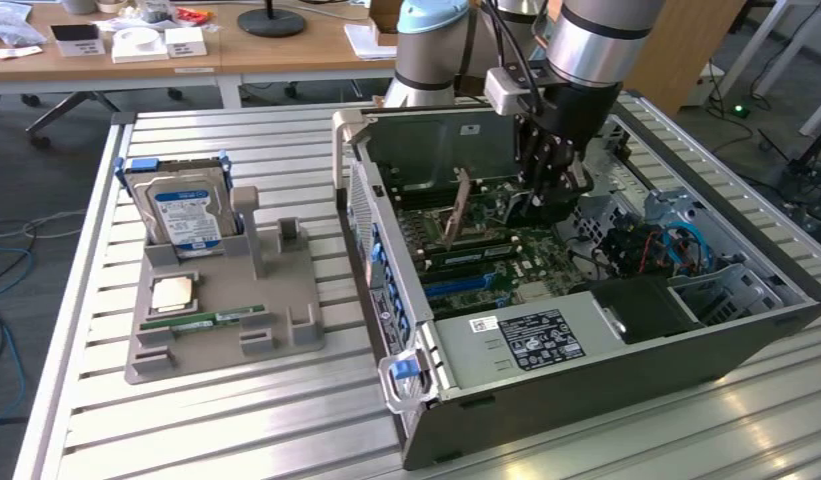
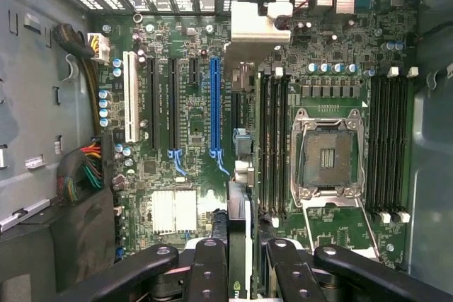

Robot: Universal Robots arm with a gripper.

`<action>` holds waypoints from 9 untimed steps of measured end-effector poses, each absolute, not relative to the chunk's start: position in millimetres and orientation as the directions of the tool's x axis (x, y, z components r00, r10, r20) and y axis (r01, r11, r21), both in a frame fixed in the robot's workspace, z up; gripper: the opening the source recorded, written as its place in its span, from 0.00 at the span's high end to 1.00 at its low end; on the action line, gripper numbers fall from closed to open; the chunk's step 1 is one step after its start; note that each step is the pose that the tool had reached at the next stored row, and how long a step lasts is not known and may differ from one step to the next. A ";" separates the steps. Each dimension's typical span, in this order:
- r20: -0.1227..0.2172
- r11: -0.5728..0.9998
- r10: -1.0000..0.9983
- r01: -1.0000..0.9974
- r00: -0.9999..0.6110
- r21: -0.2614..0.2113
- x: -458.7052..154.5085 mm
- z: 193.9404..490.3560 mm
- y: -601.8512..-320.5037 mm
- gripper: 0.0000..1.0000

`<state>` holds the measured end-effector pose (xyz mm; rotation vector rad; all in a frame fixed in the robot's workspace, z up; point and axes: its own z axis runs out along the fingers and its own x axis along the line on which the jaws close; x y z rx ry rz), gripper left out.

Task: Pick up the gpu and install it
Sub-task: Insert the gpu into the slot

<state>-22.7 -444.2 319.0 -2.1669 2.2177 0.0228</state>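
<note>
- Slatted metal table (image 1: 223,420) carried an open computer case (image 1: 584,380) laid on its side; office desks stood behind.
- Tool (image 1: 550,195): positioned inside the case over the motherboard (image 2: 177,175), fingers (image 2: 209,266) set narrow and clamped on both faces of the gpu (image 2: 238,210).
- Gpu: held edge-on, reaching out beyond the fingertips, with its silver bracket (image 2: 258,22) at the end far from the tool. The blue slot (image 2: 215,104) ran just beside the card's line and was apparently not yet entered.
- Handling, by judgement: a light, stiff, thin board with fragile components, best gripped on its flat faces near the upper edge.
- Room: memory slots (image 2: 272,139) lay close on the card's other side and the case walls were near, so little sideways play was likely.
- Well apart from the tool: grey holder (image 1: 223,350) with hard drive (image 1: 183,215) and RAM stick (image 1: 203,321).
</note>
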 end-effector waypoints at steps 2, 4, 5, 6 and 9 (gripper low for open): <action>-0.040 0.024 -0.999 -1.000 -0.023 -0.018 -22.7 319.0 -444.2 0.74; -0.040 0.024 -0.999 -1.000 -0.023 -0.018 -22.7 317.3 -444.1 0.74; -0.040 0.024 -0.999 -1.000 -0.023 -0.018 -22.8 316.3 -444.2 0.74; -0.040 0.024 -0.999 -1.000 -0.023 -0.018 -22.8 315.1 -444.2 0.74; -0.040 0.024 -0.999 -1.000 -0.023 -0.018 -23.0 312.1 -444.2 0.74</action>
